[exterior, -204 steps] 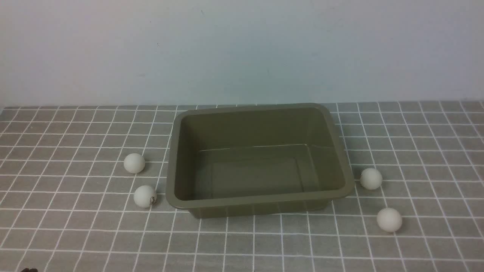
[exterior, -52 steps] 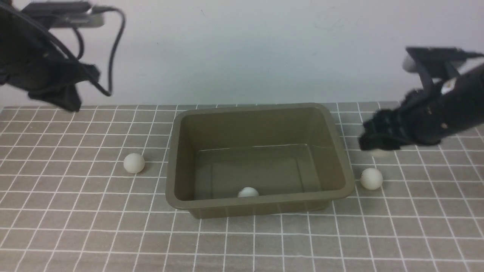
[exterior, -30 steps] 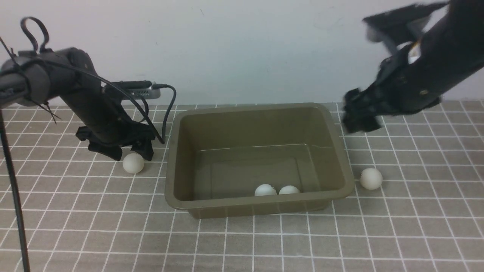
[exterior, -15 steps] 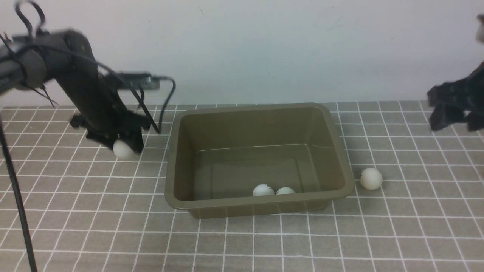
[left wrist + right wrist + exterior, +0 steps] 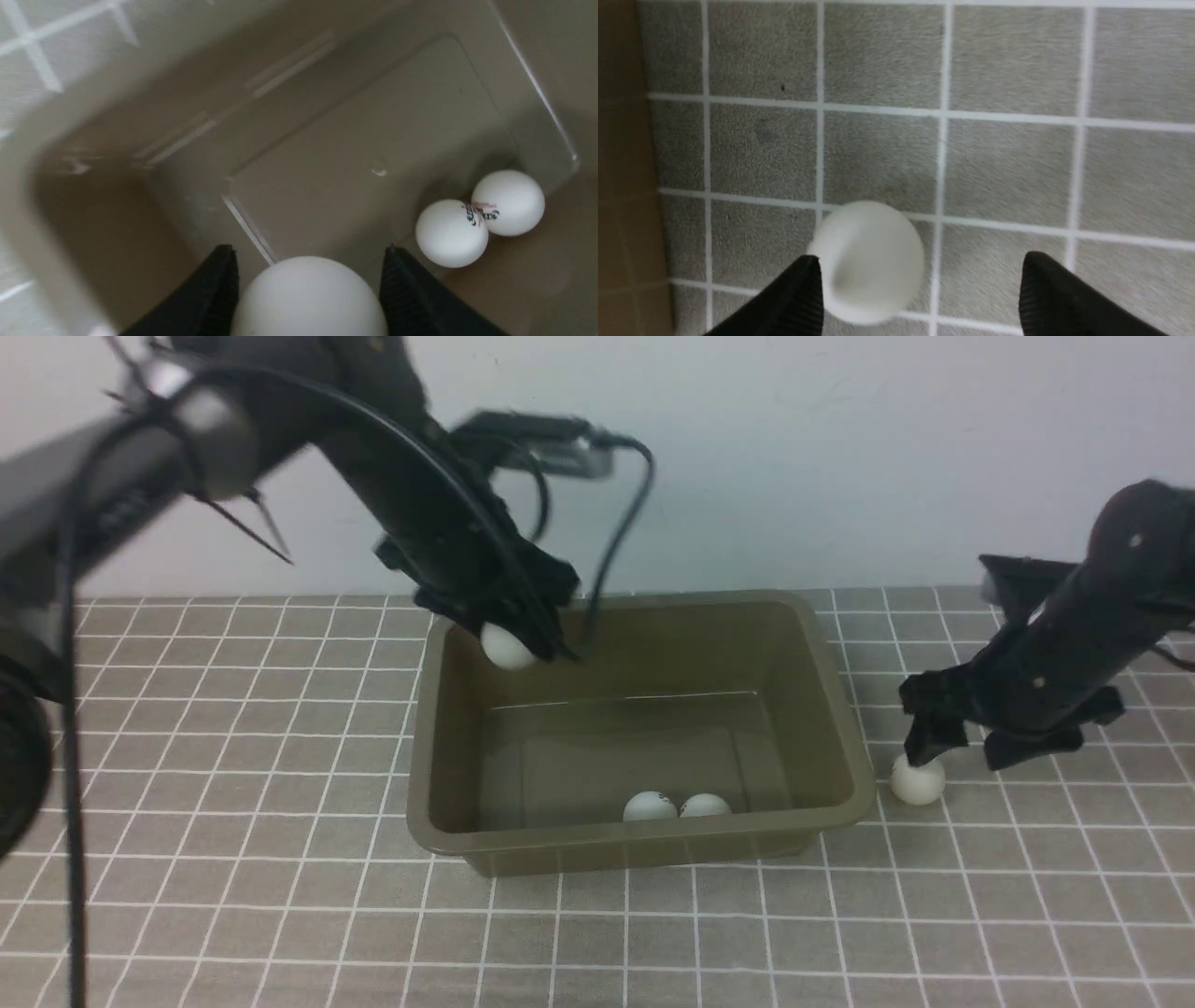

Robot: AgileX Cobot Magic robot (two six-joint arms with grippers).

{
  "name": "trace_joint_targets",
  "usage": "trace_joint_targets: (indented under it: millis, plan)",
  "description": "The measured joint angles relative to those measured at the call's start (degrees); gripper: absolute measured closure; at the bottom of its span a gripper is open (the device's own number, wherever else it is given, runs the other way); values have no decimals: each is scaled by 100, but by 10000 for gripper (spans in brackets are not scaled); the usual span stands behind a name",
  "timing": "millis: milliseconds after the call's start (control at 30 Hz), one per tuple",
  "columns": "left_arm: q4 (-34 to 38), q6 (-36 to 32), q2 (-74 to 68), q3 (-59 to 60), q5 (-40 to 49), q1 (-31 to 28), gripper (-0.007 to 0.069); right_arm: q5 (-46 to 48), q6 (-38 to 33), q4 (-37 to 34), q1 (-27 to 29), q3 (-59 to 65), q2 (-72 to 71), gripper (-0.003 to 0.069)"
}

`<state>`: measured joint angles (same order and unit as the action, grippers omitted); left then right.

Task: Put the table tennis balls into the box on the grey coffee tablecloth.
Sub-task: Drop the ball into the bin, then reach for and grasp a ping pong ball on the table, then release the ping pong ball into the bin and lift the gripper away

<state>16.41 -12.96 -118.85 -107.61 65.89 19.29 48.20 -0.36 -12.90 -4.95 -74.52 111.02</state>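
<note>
1. White ball [image 5: 309, 298] sits pinched in the left gripper [image 5: 309, 291], over the green box [image 5: 644, 835]. Next, it should let go.
2. The right gripper's fingers are apart just above the last ball [image 5: 871, 263] on the cloth [image 5: 999, 168]. Next, lower, squeeze and lift.

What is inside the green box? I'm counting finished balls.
Two white balls lie on the floor of the box; its near wall hides their lower parts from the front.
</note>
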Motion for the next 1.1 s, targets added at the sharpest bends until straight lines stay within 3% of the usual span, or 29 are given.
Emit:
trace_joint_targets:
  millis: [133,200,300,333,433,533,633,733,900,967,1100]
  plan:
    - [-444,450,-257,6,-19,289,111,-122,-81,-118,-84,-6,230,152]
    - [-612,626,-242,-83,66,294,81,-150,-151,-155,-84,-6,332,171]
    - [-787,730,-148,-288,282,283,137,-149,-187,-121,-85,-6,381,286]
    - [-925,752,-11,-455,397,242,257,-95,-187,-25,-90,-29,347,308]
    - [-1252,752,489,-669,437,169,505,142,-74,202,-76,-164,52,296]
    - [-1534,817,1182,-737,466,6,608,360,36,156,-78,-386,-611,296]
    - [-1641,870,1743,-735,497,-177,625,362,-6,-277,-202,-466,-1173,296]
    - [-1688,903,2545,-473,543,-356,629,162,-501,-899,-596,-507,-1577,296]
    - [-1680,902,3856,867,579,-428,629,-152,-1141,-1430,-1315,-507,-1285,294]
    - [-1600,902,4575,1806,566,-434,629,-279,-1214,-1447,-1495,-507,-992,238]
    - [-1344,904,5785,3329,82,-437,629,-349,-1214,-1314,-1512,-490,-825,52]
